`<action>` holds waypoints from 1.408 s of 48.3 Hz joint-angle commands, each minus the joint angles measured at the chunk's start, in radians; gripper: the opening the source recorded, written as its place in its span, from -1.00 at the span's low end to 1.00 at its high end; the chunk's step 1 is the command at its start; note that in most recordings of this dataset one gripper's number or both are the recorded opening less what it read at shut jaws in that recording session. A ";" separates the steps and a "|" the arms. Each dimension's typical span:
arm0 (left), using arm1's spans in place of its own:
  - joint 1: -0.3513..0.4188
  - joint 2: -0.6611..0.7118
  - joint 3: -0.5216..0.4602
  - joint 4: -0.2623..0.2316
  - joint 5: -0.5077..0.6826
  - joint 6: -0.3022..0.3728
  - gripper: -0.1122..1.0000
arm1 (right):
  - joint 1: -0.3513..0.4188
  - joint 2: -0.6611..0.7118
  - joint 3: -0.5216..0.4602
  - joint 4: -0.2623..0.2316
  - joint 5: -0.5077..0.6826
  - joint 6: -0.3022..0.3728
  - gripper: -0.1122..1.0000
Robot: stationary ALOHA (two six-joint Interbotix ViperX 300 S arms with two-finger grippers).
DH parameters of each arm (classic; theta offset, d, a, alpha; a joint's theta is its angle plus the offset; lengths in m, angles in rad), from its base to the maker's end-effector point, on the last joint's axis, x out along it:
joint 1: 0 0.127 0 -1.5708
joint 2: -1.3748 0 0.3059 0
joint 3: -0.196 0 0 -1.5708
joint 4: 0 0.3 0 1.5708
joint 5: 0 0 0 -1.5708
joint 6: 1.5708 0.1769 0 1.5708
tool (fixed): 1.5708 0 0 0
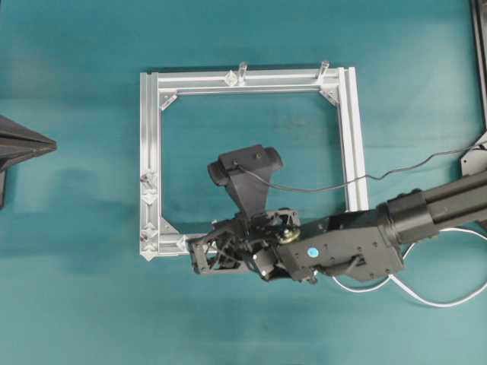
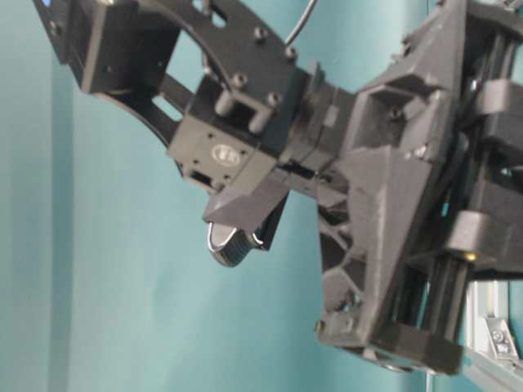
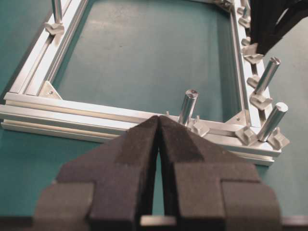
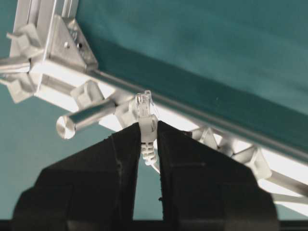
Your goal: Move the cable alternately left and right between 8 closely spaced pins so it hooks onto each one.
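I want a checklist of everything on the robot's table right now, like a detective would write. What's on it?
Surface: teal table, bare around the frame.
Job's things: square aluminium frame with small silver pins on its left rail; white cable looping at the right; its clear plug pinched in the right tool.
Clutter: nothing seen.
Grippers: right tool shut on the plug, close to the frame's rail; left tool shut, nothing between its pads, facing the frame.
Cables: thin black wire from the wrist camera crosses the right rail.
Surroundings: grey posts stand on the frame; dark fixture at the right edge.
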 commanded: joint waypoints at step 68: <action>-0.003 0.009 -0.012 0.002 -0.008 -0.008 -0.80 | -0.164 0.020 -0.064 -0.005 -0.132 -0.190 -0.57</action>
